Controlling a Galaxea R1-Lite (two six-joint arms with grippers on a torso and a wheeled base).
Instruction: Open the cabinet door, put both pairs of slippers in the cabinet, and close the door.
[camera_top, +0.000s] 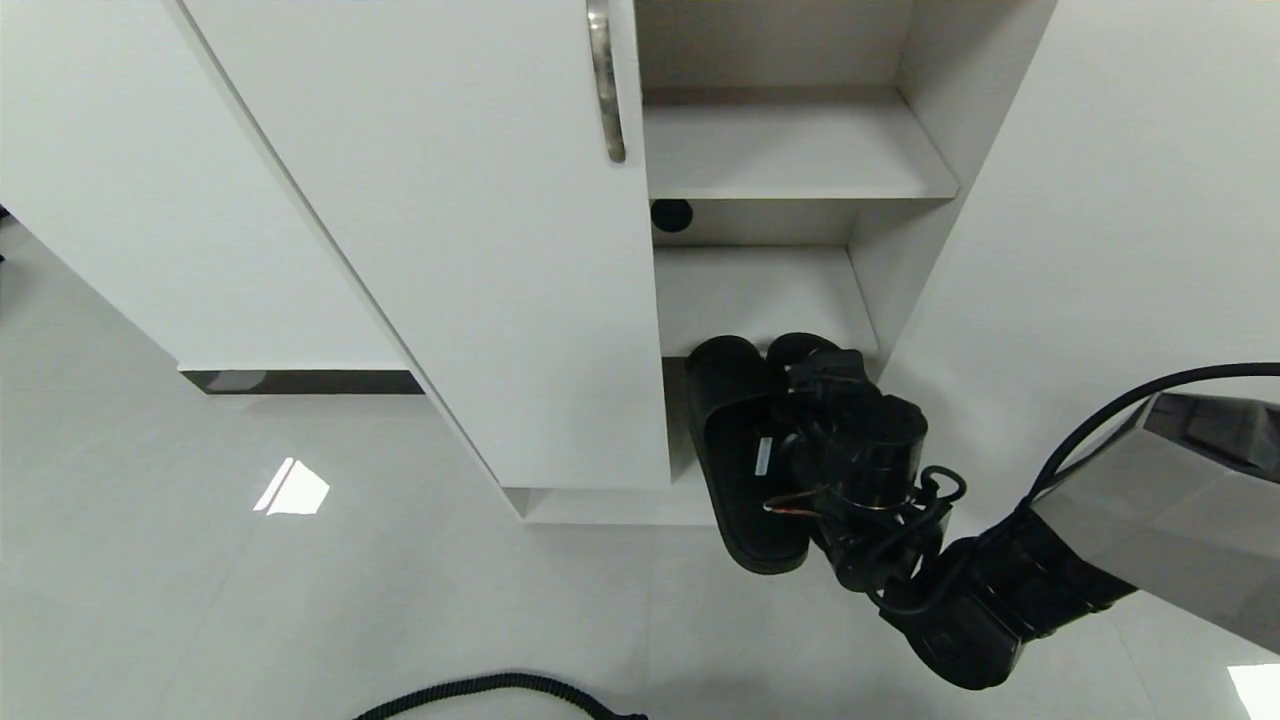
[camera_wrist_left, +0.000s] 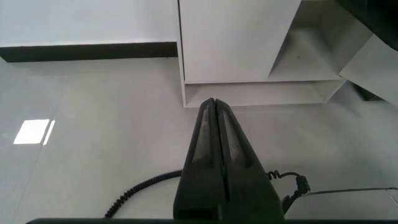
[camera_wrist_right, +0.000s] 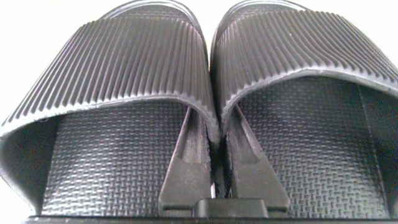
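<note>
"Slippers (camera_top: 745, 450), black pair: where are they, and why are they gripped together?"

"They are in front of the open cabinet (camera_top: 905, 260), toes at the front edge of the lower shelf (camera_top: 760, 300). The right gripper (camera_top: 820, 395) puts one of its fingers (camera_wrist_right: 183, 168) inside each shoe and pinches the adjoining side walls. One grasp thus carries both."

"Appearance?"

"Ribbed straps, dimpled footbeds, a pale label on one insole."

"The left gripper (camera_wrist_left: 214, 146)?"

"Its fingers are pressed together on nothing, over the floor (camera_wrist_left: 93, 124), facing the cabinet base."
</note>
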